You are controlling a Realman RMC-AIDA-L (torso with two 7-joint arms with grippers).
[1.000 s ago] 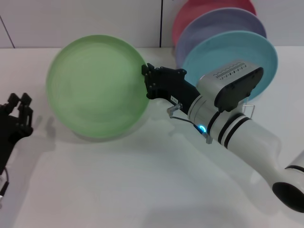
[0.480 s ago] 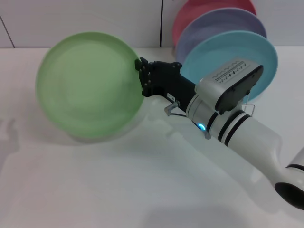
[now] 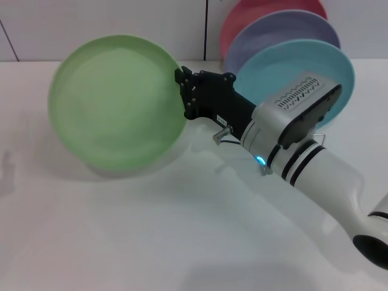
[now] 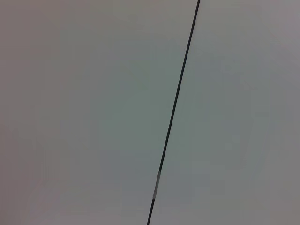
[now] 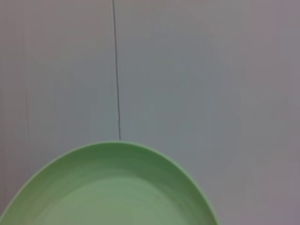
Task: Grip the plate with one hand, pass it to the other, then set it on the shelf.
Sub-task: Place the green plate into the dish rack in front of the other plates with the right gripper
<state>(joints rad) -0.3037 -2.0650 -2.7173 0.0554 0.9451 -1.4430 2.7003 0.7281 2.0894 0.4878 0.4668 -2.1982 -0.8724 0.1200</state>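
Head view: light green plate [image 3: 117, 100], tilted above the table, clamped at its right rim by right gripper [image 3: 187, 92]. Wire rack [image 3: 321, 138] lies behind that arm, mostly hidden (sky-blue plate [image 3: 285, 63] already racked). Left gripper absent.

Left wrist view: blank wall only.

Right wrist view: plate rim [image 5: 112, 187]; fingers unseen.

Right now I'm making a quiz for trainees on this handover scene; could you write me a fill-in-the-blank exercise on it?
1. The round matte light green plate is held at its rim by the ____ gripper.
2. Frontmost of the standing plates in the thin silver wire rack is the ____ plate.
3. Behind the lavender plate stands a ____ plate.
4. The left gripper is ____ in the head view.

Missing words: right; sky-blue; pink; not visible
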